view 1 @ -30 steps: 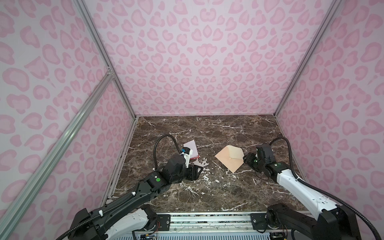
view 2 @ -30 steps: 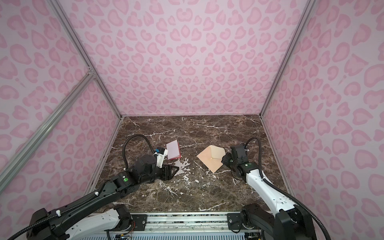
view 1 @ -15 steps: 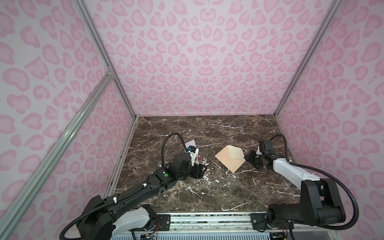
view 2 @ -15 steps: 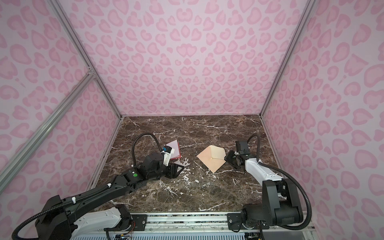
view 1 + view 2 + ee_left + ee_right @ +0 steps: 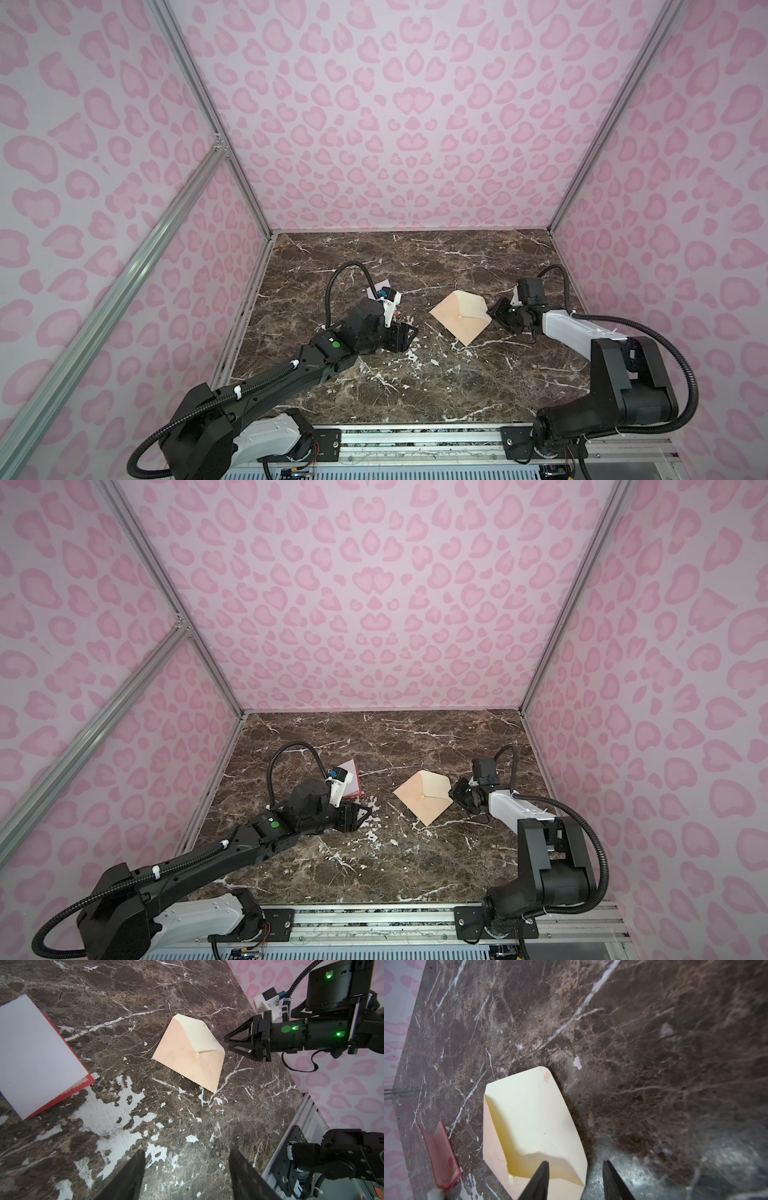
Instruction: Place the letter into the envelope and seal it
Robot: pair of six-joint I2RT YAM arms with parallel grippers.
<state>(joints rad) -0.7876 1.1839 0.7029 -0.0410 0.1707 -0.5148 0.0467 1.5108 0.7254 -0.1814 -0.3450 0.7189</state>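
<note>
The peach-tan envelope (image 5: 459, 318) (image 5: 423, 798) lies mid-table with its cream flap (image 5: 529, 1118) raised open. My right gripper (image 5: 496, 316) (image 5: 576, 1164) is open at the envelope's right corner; in the right wrist view one finger is over the flap and the other over bare table. The letter (image 5: 351, 776) (image 5: 35, 1051) lies to the left, white face up with a red edge showing, and my left wrist hides most of it in a top view. My left gripper (image 5: 409, 332) (image 5: 186, 1153) hangs open over bare table, between letter and envelope, holding nothing.
The brown marble table (image 5: 415, 386) has worn white patches near the left gripper. Pink patterned walls (image 5: 395, 124) close in the back and both sides. A metal rail (image 5: 415, 440) runs along the front edge, and the right arm's base (image 5: 332, 1157) sits by it.
The right arm has dropped low and reaches the envelope's corner from the right, with its jaws narrower. The left gripper has slid a little right and away from the rail, covering more of the letter.
</note>
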